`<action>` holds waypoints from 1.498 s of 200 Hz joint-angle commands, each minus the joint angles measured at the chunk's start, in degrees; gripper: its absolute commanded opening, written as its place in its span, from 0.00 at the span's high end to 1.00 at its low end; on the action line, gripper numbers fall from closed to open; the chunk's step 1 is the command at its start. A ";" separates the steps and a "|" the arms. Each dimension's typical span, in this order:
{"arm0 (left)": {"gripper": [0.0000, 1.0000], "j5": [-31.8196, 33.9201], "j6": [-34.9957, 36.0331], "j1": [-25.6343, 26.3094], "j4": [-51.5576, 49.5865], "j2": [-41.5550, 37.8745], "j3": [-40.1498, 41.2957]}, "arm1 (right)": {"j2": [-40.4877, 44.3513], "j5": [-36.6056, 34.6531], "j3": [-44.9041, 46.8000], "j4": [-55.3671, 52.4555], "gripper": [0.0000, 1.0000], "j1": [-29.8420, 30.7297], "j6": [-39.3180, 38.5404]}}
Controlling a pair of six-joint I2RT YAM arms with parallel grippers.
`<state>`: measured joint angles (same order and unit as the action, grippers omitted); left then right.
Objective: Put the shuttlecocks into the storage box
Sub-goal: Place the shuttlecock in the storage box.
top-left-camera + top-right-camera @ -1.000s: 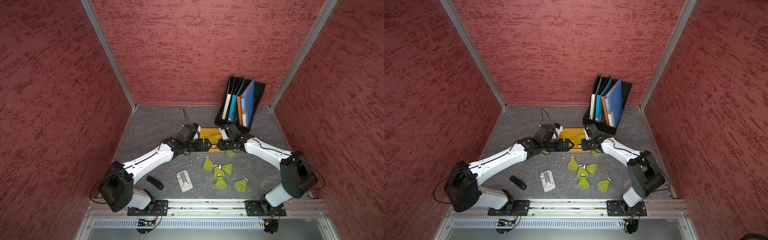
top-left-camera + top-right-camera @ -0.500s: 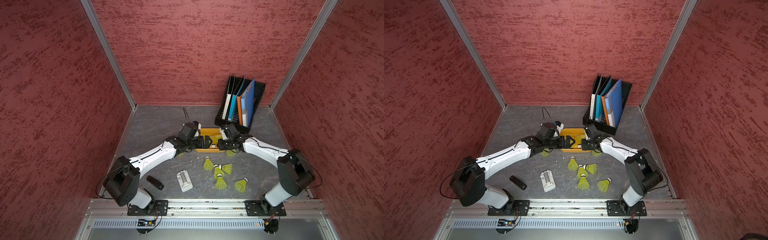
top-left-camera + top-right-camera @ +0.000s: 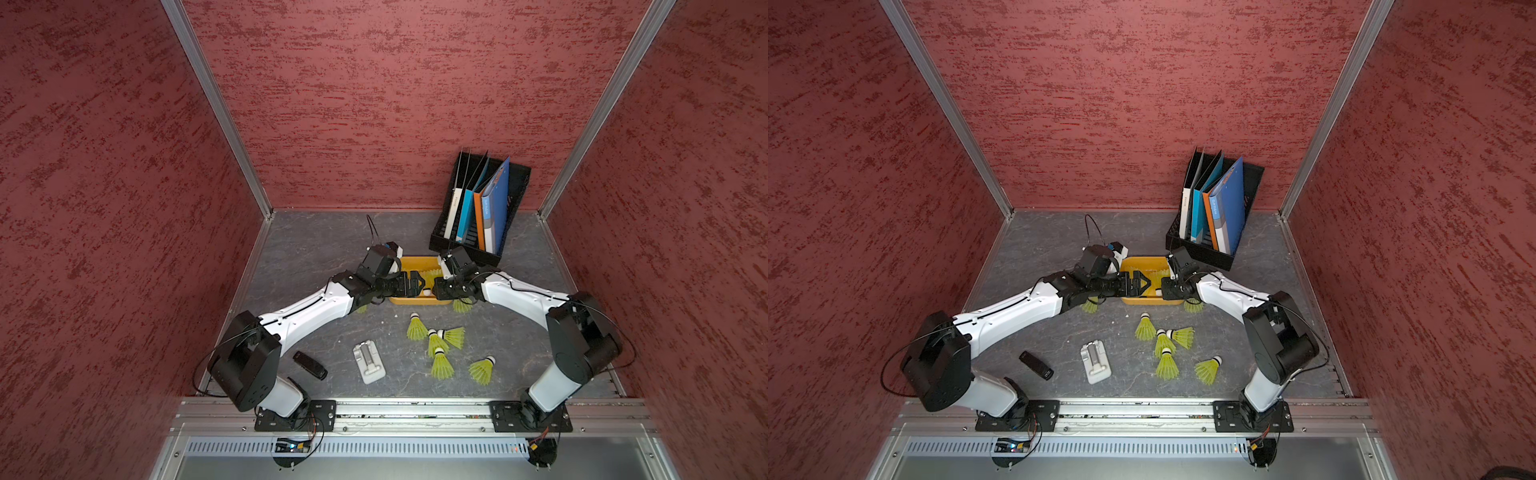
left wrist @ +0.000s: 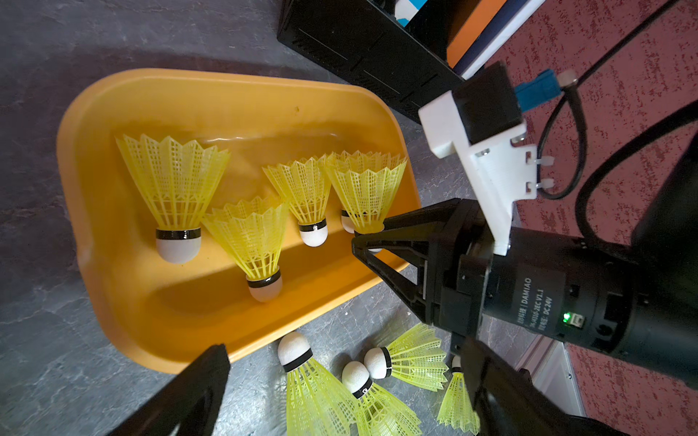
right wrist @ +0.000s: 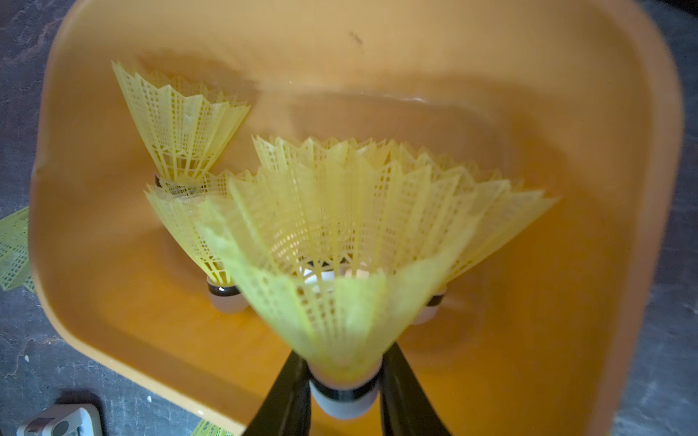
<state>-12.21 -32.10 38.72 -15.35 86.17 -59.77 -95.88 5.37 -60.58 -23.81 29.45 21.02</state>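
Five loose shuttlecocks (image 3: pixel 437 345) lie nearest on the grey table (image 3: pixel 332 249), in the same scatter as a second ago. A black stick (image 3: pixel 309 365) and a pale grey block (image 3: pixel 368 362) sit beside them, also unmoved. Two more lie just outside the box's near wall: a left stray (image 3: pixel 361 308) half under the left arm, a right stray (image 3: pixel 462 306) under the right arm.

Change is slight. The left arm's shoulder link has swung a little inward, and both grippers stay over the storage box (image 4: pixel 234 98).
- Left gripper (image 3: pixel 1142 284): jaws spread wide, empty.
- Right gripper (image 5: pixel 344 356): fingers pressed on the white cork of a held shuttlecock (image 5: pixel 340 264), low inside the box. Cannot tell whether the pinch is starting to ease.

Reading: carry done, the drop is the step in hand. Seven remain outside.

Box contents: four lying, by my count, one mostly hidden behind the held one. All are neon yellow-green, with open mesh skirts, a black band and a rounded white tip. Tips point toward the near wall, skirts fan toward the far one. The box is shallow, orange-yellow, round-cornered.

Beyond its far corner stands a black file rack (image 3: pixel 478 249) with folders (image 3: pixel 494 208).
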 commanded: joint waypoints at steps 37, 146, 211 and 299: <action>0.00 -0.75 0.33 -0.35 0.50 0.16 -1.42 | -0.64 -0.53 -2.57 -0.44 0.61 -0.38 0.68; 0.00 -0.63 0.58 -0.22 -0.76 -0.54 -1.34 | 3.18 -2.60 -2.71 -3.10 0.44 -0.36 1.22; 0.00 0.44 4.32 -0.09 -2.55 -4.74 -0.51 | 12.13 -3.89 -0.56 -6.37 0.26 -0.37 1.51; 0.00 0.96 9.39 -3.42 -10.95 -10.75 1.09 | 25.62 -5.85 0.50 -18.34 0.02 1.43 0.58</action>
<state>-11.77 -25.52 37.47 -21.71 77.52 -59.75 -73.49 2.31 -61.28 -36.80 29.76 22.26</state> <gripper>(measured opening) 0.996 0.984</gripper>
